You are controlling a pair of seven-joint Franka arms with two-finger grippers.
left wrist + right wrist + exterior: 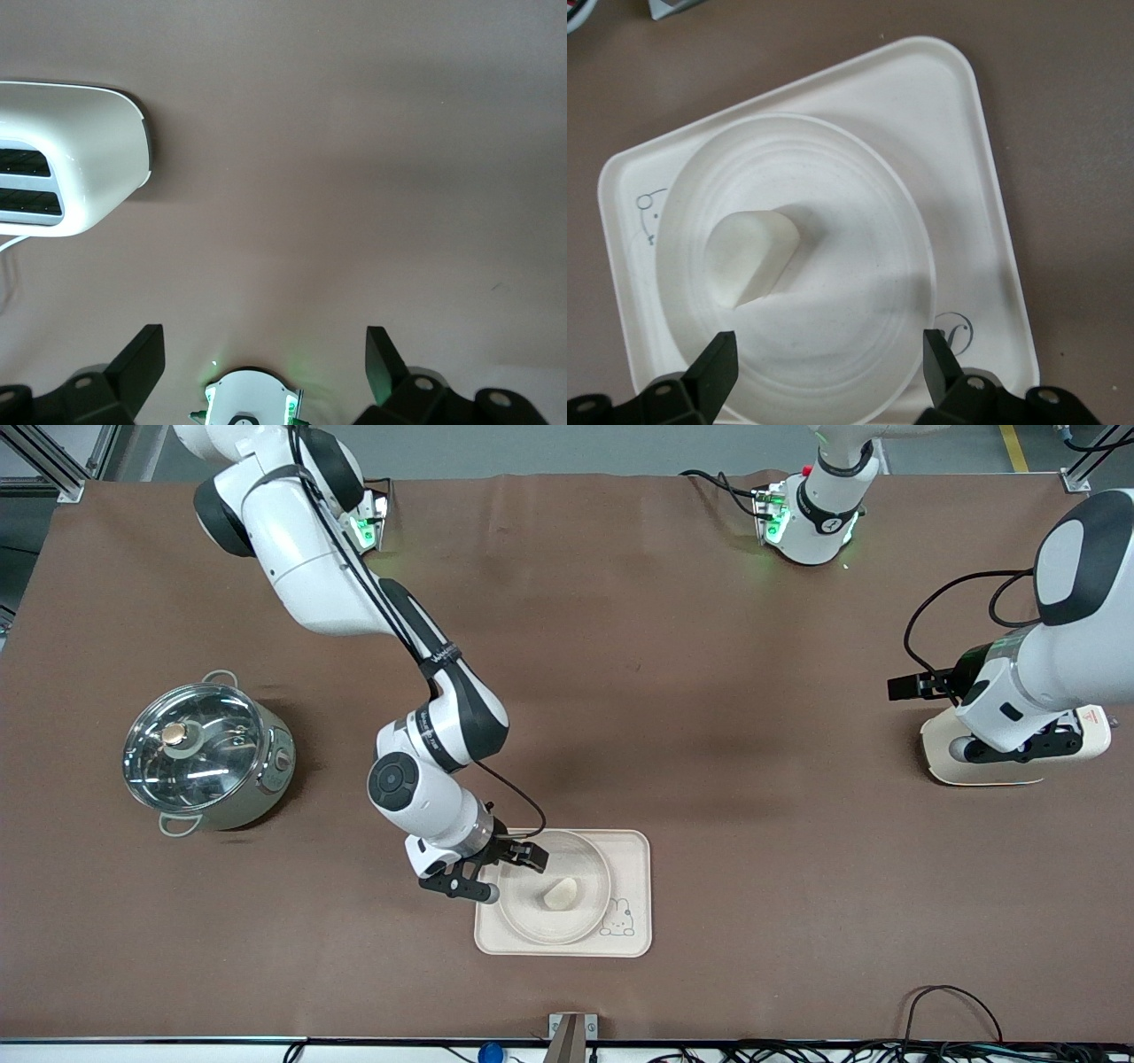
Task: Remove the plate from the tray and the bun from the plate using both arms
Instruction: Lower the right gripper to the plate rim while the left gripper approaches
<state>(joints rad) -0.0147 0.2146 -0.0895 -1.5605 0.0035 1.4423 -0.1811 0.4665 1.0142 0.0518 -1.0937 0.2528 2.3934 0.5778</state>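
The plate [555, 886] sits on the rectangular cream tray [633, 859] with a rabbit drawing, near the front-camera edge of the brown table [673, 691]. The bun [562, 893] lies inside the plate, close to its middle.

The right gripper [503, 871] hangs over the rim of the plate on the side toward the right arm's end of the table. Its jaws are spread and hold nothing; in the right wrist view both fingertips [718, 363] frame the plate [797, 266] and the bun [751, 257] without touching them.

The left gripper [1019, 746] waits over a cream-white toaster at the left arm's end of the table, jaws released and empty, with bare tabletop between its fingers [142, 359].

A steel pot [208, 757] with a glass lid [190, 744] stands toward the right arm's end.
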